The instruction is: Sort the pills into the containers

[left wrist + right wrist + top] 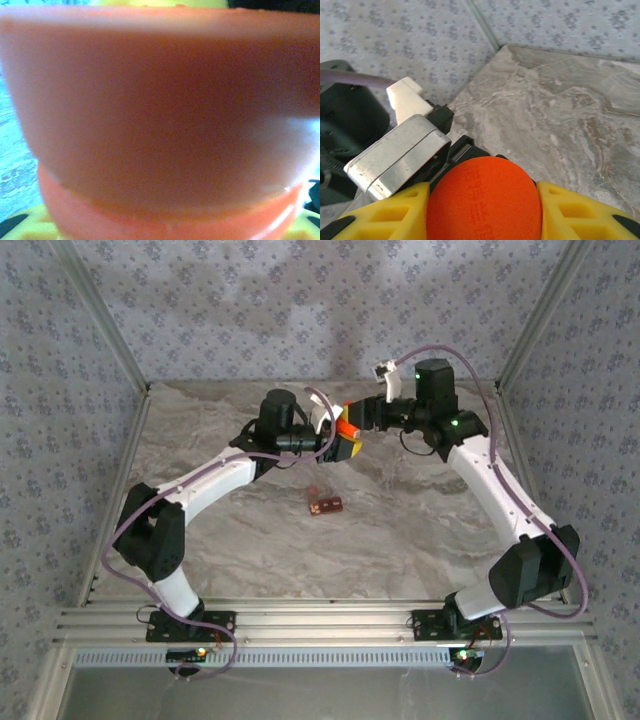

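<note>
An orange pill bottle (346, 428) hangs in the air above the back middle of the table, between both grippers. My left gripper (344, 446) is shut on the bottle's body (160, 110), and its yellow fingertips (20, 226) peek out at the lower corners. My right gripper (484, 212) is shut on the round orange cap (484, 197), with a yellow finger on each side. In the top view the right gripper (352, 416) meets the bottle from the right. The containers (325, 504), a small reddish-brown strip of cells, lie flat on the table in front of the grippers. The pills are hidden.
The marble table (420, 530) is walled by patterned panels at the back and sides. A metal rail (320, 620) with both arm bases runs along the near edge. The left wrist's silver housing (395, 155) sits close beside the cap.
</note>
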